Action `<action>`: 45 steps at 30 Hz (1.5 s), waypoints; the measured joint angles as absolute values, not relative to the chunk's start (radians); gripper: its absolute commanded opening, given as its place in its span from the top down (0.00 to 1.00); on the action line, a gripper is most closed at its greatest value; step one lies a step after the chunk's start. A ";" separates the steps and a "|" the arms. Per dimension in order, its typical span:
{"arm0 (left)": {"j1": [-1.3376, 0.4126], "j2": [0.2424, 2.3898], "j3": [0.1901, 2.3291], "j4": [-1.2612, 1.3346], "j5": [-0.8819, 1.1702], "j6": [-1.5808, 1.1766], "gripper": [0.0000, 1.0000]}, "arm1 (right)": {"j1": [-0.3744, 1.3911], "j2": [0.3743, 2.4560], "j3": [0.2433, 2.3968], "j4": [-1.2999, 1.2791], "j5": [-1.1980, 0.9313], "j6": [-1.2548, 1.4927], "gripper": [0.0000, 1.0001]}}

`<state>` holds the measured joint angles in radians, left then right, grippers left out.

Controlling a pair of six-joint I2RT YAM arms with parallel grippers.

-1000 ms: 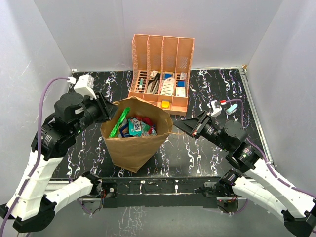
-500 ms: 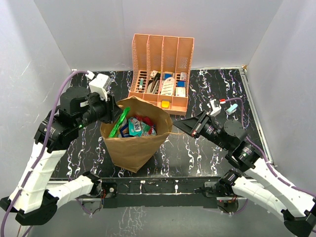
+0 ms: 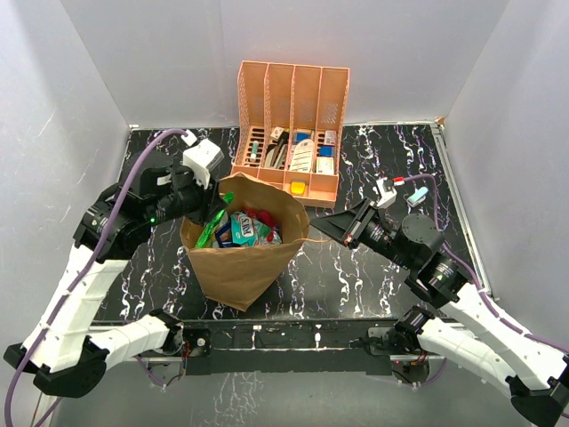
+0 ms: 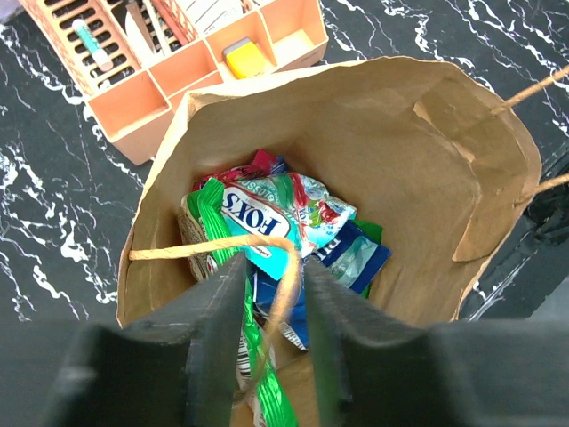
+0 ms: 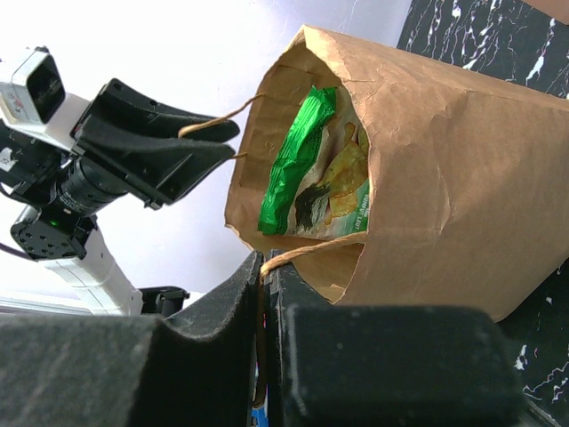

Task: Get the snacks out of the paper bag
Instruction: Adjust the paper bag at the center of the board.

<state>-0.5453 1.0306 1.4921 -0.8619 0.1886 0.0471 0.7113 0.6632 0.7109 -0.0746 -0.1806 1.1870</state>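
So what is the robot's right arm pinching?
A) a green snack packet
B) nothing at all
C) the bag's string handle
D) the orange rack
C: in the right wrist view the right gripper has its jaws shut on the thin cord handle of the paper bag.

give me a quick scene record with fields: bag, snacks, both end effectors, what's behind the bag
bag: brown kraft paper bag, upright, mouth open
contents: glossy plastic snack packets, green, teal, blue and red, all inside the bag
left end effector: open, at the bag's left rim, one twisted paper-cord handle between its fingers
right end effector: shut on the other cord handle
behind bag: orange slotted plastic organiser
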 measured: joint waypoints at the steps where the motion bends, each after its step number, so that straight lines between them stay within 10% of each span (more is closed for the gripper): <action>1: -0.545 1.036 1.492 -0.865 0.183 0.056 0.88 | 0.711 0.663 0.711 -0.075 -0.181 1.187 0.93; 4: -0.545 1.054 1.493 -0.869 0.168 0.065 1.00 | 0.711 0.663 0.711 -0.075 -0.182 1.186 0.93; 30: -0.545 1.133 1.729 -0.816 -0.476 -0.128 1.00 | 0.771 1.178 0.946 -0.017 -0.497 0.944 0.92; 45: -0.539 0.818 1.211 -0.503 -0.110 -0.125 1.00 | 0.795 1.098 0.662 0.017 -0.417 0.940 0.90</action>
